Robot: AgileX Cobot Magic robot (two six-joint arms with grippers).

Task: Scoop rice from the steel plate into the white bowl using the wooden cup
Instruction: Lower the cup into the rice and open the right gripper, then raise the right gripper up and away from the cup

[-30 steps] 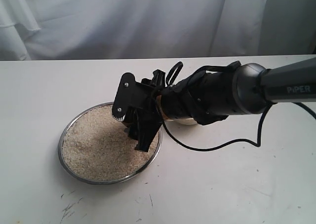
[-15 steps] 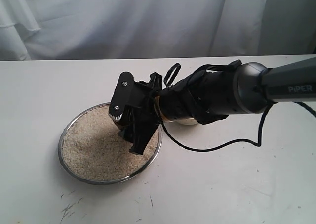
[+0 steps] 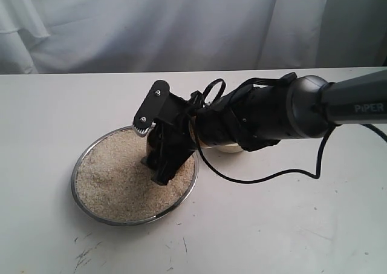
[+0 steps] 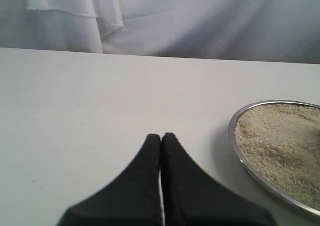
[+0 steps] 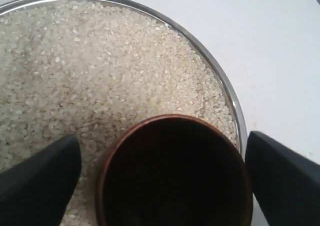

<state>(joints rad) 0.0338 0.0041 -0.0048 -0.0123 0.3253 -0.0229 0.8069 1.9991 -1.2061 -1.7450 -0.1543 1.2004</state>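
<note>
Shows 1 scoop under way: right gripper (image 5: 162,183) closing on wooden cup (image 5: 172,151) at the rice (image 5: 100,71) surface near steel plate (image 3: 73,180) rim, cup interior dark, apparently unfilled. Leaves lift and pour into white bowl (image 3: 228,147), mostly hidden behind arm. Left gripper (image 4: 161,141) pinched closed, empty.

The right gripper (image 3: 155,169), with the cup (image 5: 172,173) between its jaws, has slid left. A second ago its tips were by the right rim of the plate (image 3: 84,192). Now they are farther in, closer to the middle of the rice (image 3: 112,177). The wrist has turned a bit too. The flat black piece on top has swung higher and now leans back toward the arm.
</note>
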